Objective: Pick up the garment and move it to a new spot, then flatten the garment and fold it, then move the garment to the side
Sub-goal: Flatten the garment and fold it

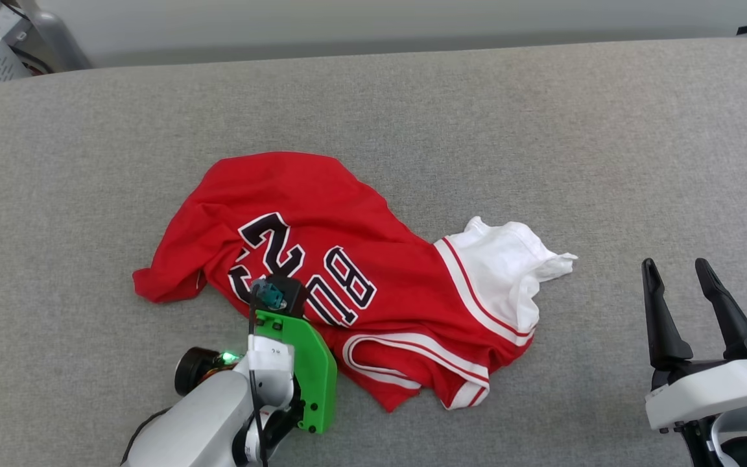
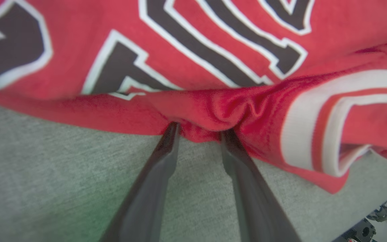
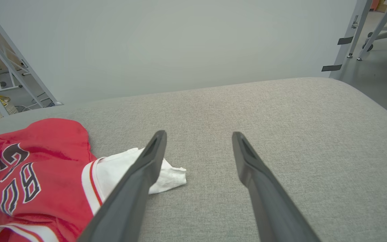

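One garment (image 1: 347, 214), edge bunched in left claw (image 2: 200, 130).

The crumpled red jersey garment (image 1: 321, 214) has a white sleeve, red-and-white striped trim and black lettering outlined in white. Beneath it, the padded fabric surface (image 1: 542, 130) is heathered grey.

I see the garment (image 1: 321, 214), a red jersey with black white-outlined lettering facing up, lying crumpled near the middle of the grey padded surface (image 1: 542, 130), white sleeve (image 1: 503, 266) toward its right side
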Controlling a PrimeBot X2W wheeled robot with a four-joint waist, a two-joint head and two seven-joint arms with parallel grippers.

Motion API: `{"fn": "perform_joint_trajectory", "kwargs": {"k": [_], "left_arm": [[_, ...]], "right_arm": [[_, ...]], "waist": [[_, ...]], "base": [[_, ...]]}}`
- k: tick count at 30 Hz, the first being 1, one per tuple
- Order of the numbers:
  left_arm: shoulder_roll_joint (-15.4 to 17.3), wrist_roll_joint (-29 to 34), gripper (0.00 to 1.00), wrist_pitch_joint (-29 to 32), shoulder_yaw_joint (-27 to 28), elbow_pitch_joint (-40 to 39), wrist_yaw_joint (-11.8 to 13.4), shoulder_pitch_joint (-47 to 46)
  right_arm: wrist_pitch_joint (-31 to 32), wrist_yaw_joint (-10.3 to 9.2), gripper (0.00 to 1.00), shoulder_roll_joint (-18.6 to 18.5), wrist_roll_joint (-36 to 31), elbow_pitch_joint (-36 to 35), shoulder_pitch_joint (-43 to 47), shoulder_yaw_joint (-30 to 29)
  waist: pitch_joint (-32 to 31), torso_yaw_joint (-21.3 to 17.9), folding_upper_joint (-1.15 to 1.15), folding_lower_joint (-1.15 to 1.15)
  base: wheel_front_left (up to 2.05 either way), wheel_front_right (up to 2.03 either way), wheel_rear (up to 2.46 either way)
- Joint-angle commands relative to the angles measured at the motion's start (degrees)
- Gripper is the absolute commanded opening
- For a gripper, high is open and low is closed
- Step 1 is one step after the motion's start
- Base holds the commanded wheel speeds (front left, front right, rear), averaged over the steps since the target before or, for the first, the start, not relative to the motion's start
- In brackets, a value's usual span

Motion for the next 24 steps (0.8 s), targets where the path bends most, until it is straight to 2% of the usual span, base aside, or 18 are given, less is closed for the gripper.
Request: {"fn": "perform_joint_trajectory", "kwargs": {"k": [1, 6, 11, 17, 24], "left_arm": [[-2.0, -1.6, 0.00, 3.0, -3.4, 3.4, -1.2, 3.4], [-1.7, -0.4, 0.00, 0.2, -3.0, 4.0, -1.3, 2.3], [1.2, 0.7, 0.00, -4.7, 0.6, -0.4, 1.3, 1.7], [9.6, 2.5, 0.00, -5.3, 5.1, -12.0, 6.6, 2.6], [20.5, 4.0, 0.00, -2.1, 10.6, -26.0, 13.8, 5.1]], "right_arm": [[-0.5, -0.03, 1.00, -0.1, 0.4, 0.3, -1.0, -0.2], [-0.5, -0.03, 1.00, -0.1, 0.5, 0.7, -1.3, -0.6], [-0.3, -0.03, 1.00, -0.1, 0.4, 1.1, -0.9, -1.1], [-0.1, -0.03, 1.00, -0.1, 0.8, 1.4, 0.4, -1.6], [0.4, -0.03, 1.00, -0.1, 1.0, 1.2, 2.0, -2.2]], "waist": [[0.4, -0.3, 0.00, 0.00], [0.0, 0.8, 0.00, 0.00], [-2.0, 2.3, 0.00, 0.00], [-4.6, 4.0, 0.00, 0.00], [-6.9, 4.9, 0.00, 0.00]], "base": [[0.00, 0.00, 0.00], [0.00, 0.00, 0.00], [0.00, 0.00, 0.00], [0.00, 0.00, 0.00], [0.00, 0.00, 0.00]]}}
